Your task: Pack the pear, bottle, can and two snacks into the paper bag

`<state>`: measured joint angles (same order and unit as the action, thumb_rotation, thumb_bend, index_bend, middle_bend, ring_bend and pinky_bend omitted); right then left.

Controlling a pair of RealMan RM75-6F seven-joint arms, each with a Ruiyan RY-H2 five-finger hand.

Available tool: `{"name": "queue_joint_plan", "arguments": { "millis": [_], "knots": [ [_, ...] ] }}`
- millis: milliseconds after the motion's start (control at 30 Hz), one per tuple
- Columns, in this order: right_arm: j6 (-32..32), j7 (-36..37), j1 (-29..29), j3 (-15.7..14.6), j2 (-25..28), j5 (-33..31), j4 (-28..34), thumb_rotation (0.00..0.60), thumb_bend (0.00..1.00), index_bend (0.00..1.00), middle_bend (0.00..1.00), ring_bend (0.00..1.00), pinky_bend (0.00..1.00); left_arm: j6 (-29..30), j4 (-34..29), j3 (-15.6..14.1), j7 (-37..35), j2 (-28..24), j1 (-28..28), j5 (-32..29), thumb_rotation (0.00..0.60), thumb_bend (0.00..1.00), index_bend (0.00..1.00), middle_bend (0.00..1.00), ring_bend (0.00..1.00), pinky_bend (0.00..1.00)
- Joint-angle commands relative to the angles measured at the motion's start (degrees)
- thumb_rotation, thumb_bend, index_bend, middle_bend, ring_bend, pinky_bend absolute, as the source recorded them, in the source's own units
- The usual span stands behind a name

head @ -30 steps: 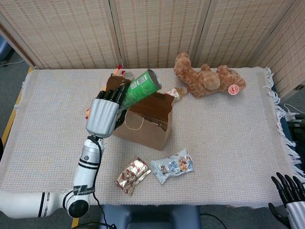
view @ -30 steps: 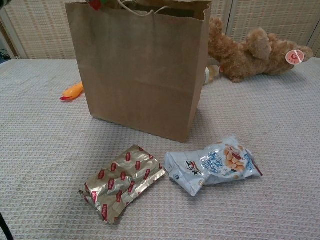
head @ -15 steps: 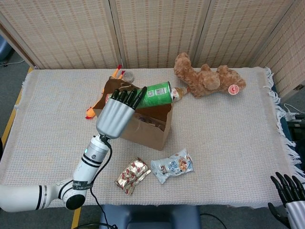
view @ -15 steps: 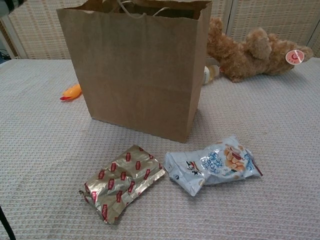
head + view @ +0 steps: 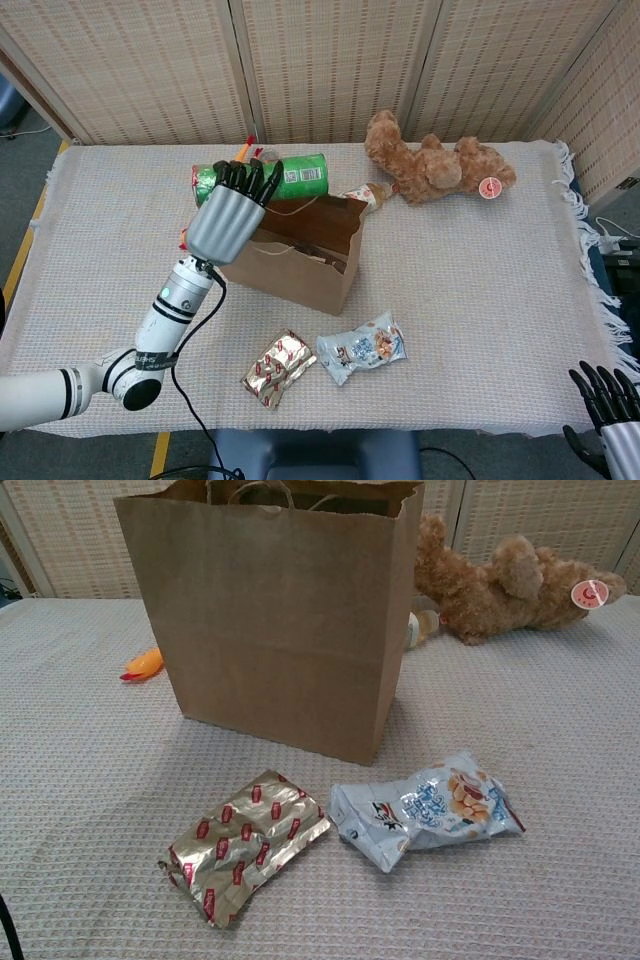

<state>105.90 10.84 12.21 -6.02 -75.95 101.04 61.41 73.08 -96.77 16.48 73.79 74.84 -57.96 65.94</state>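
Green can (image 5: 290,174) — level, crosswise over brown paper bag (image 5: 300,260)

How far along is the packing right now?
Nothing is visibly packed. In hand: the left hand grips the green can sideways above the paper bag. Left: gold snack, blue snack on the cloth, bottle behind the bag. Pear not visible.
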Motion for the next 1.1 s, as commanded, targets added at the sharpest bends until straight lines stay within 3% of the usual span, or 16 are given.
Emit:
{"name": "queue_joint_plan", "arguments": {
  "millis": [33, 167, 567, 667, 733, 833, 933, 1100],
  "knots": [
    [0.02, -0.04, 0.03, -0.01, -0.01, -0.01, -0.02, 0.6, 0.23, 0.0, 0.0, 0.0, 0.0, -0.65, 0.02, -1.32, -0.27, -2.29, 1.13, -0.08, 0.6, 0.62, 0.57, 0.63, 0.64, 0.74],
    [0.09, -0.15, 0.09, -0.01, -0.06, -0.01, -0.02, 0.6, 0.23, 0.0, 0.0, 0.0, 0.0, -1.25, -0.49, -3.74, -1.04, -5.8, 2.68, 2.25, 0.6, 0.62, 0.57, 0.63, 0.64, 0.74],
    [0.11, -0.85, -0.02, 0.01, -0.09, 0.22, 0.02, 0.6, 0.23, 0.0, 0.0, 0.0, 0.0, -3.87, -0.15, -11.91, -3.52, -13.5, 4.83, 20.08, 0.6, 0.61, 0.53, 0.59, 0.61, 0.71],
    [0.13, -1.01, -0.07, 0.0, -0.07, 0.32, 0.07, 0.6, 0.23, 0.0, 0.0, 0.0, 0.0, -2.99, -0.43, -11.65, -3.69, -12.54, 5.73, 21.07, 0.6, 0.55, 0.34, 0.41, 0.46, 0.58],
    [0.12, -1.1, -0.12, 0.0, -0.05, 0.38, 0.11, 0.6, 0.23, 0.0, 0.0, 0.0, 0.0, -2.38, -1.16, -10.86, -2.89, -11.24, 6.2, 20.61, 0.6, 0.49, 0.16, 0.21, 0.26, 0.42],
    [0.06, -1.21, -0.2, 0.01, -0.01, 0.43, 0.2, 0.6, 0.23, 0.0, 0.0, 0.0, 0.0, -1.8, -1.94, -9.71, -2.04, -9.29, 6.48, 20.21, 0.6, 0.46, 0.04, 0.05, 0.07, 0.26],
    [0.01, -1.13, -0.22, -0.01, 0.02, 0.41, 0.25, 0.6, 0.23, 0.0, 0.0, 0.0, 0.0, -1.26, -2.31, -8.61, -1.1, -7.6, 6.58, 20.09, 0.6, 0.45, 0.0, 0.0, 0.0, 0.15],
    [0.01, -0.79, -0.18, -0.02, 0.03, 0.31, 0.16, 0.6, 0.23, 0.0, 0.0, 0.0, 0.0, -0.72, -2.15, -7.43, -0.12, -6.01, 6.94, 19.98, 0.6, 0.44, 0.0, 0.0, 0.0, 0.11]
  ]
}}
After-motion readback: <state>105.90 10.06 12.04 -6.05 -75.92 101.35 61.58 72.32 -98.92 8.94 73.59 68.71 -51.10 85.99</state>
